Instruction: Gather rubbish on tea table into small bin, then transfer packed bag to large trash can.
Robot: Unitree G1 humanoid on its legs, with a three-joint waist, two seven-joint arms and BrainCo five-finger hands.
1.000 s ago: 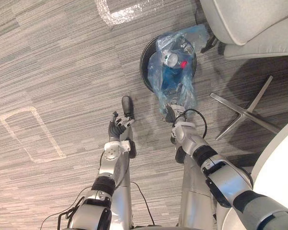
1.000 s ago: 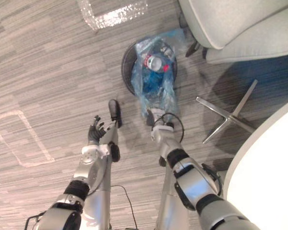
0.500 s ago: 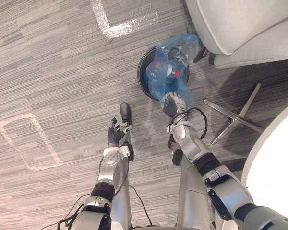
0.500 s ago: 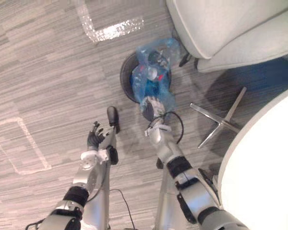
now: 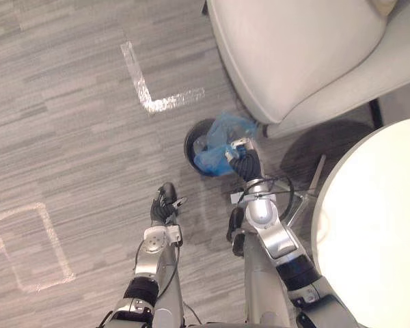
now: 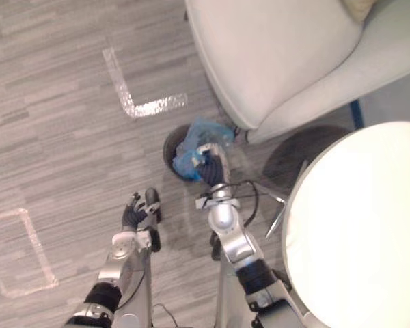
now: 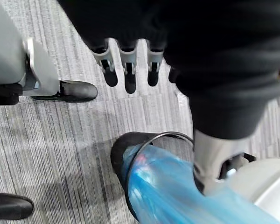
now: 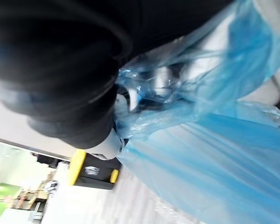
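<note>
The fingers of the right hand (image 5: 244,162) grip the crinkled, see-through blue bag (image 5: 217,145). The bag sits in the mouth of the round black bin (image 5: 190,141), touching that hand. Near the bin, the left hand (image 6: 132,217) hangs over the striped carpet (image 5: 68,123), fingers loosely straight, holding nothing.

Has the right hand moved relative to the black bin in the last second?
Yes. The right hand, gripping the blue bag, has moved up and away from the black bin.

Right hand (image 5: 244,162) reaches forward, fingers seemingly curled; left hand (image 5: 164,210) hangs, fingers relaxed.
</note>
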